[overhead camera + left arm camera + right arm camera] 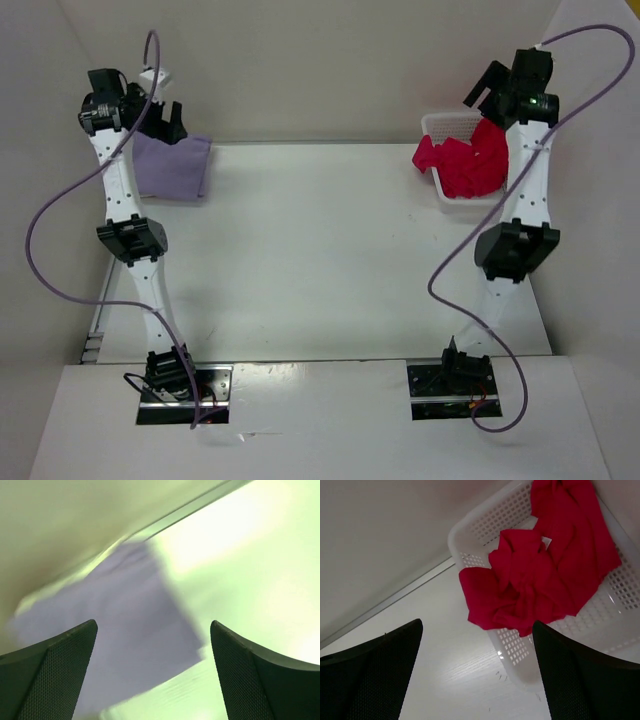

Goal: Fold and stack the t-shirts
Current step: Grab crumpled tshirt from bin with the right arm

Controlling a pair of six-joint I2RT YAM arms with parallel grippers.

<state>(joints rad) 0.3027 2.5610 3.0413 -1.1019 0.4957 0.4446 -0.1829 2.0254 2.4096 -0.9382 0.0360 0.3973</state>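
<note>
White tabletop (320, 260) carries a folded lavender t-shirt (172, 166) at far left, flat under the left tool (153, 630), jaws wide and empty. At far right a red t-shirt (530, 580) spills over the mesh basket (470, 525) beneath the right tool (477, 625), likewise spread wide.

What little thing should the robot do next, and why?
Probably lower the right jaws, which stand open, onto the red shirt: it lies crumpled, spilling over the rim of the white basket, not yet folded. The purple shirt already lies folded on the table, with the left jaws open above it.
</note>
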